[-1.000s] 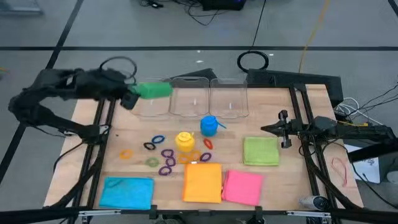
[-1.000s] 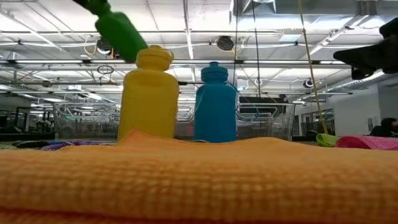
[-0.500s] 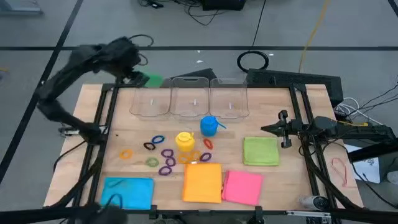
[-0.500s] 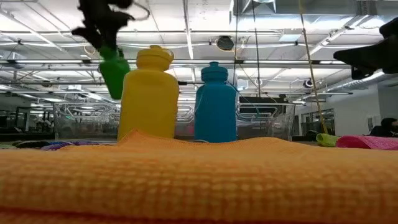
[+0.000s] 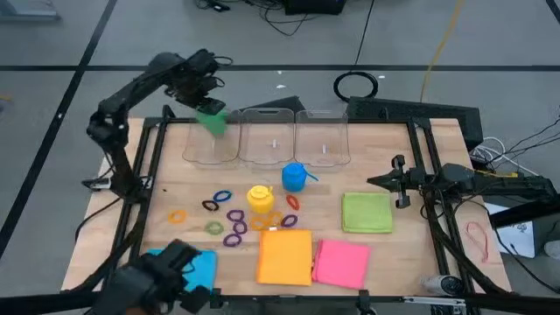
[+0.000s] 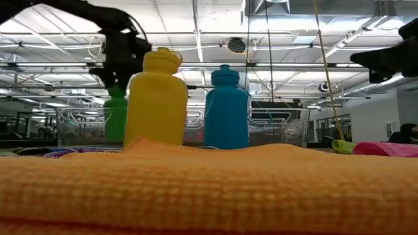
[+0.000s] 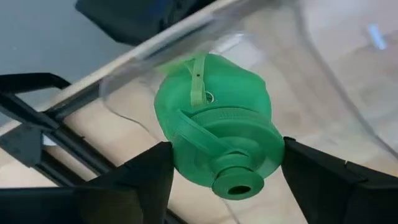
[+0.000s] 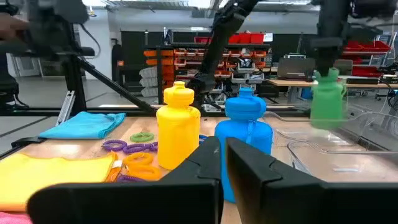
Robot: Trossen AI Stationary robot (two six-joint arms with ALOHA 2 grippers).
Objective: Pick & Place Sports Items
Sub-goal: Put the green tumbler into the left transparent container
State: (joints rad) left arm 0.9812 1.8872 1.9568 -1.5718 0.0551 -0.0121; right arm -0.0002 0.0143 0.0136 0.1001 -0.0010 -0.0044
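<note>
So over on the left side, the left gripper (image 5: 203,98) is up at the far edge of the table (image 5: 385,245), clamped on the green bottle (image 5: 213,117) and holding it above the leftmost of three clear bins (image 5: 210,140); in the wrist view the two dark fingers (image 7: 134,180) press on either side of the bottle just below its cap, and the bin's clear wall is right beneath it. In the low view the green bottle (image 6: 115,117) hangs upright behind the yellow one. The blue cloth (image 5: 179,269) lies at the near left corner, with part of the dark rig in front of it. Moving toward the middle, a scatter of little rings (image 5: 229,220) in purple, orange, yellow and green is spread on the wood, and just past them the yellow bottle (image 5: 260,197) stands upright with the blue bottle (image 5: 295,176) close by on its far right, near the front of the middle bin. Below those, the orange cloth (image 5: 285,256) and the pink cloth (image 5: 341,263) lie side by side at the near edge. Further right, the green cloth (image 5: 367,213) sits on its own. Then on the right edge, the right gripper (image 5: 399,182) waits by the frame with its fingers pinched together on nothing, well apart from everything else.
</note>
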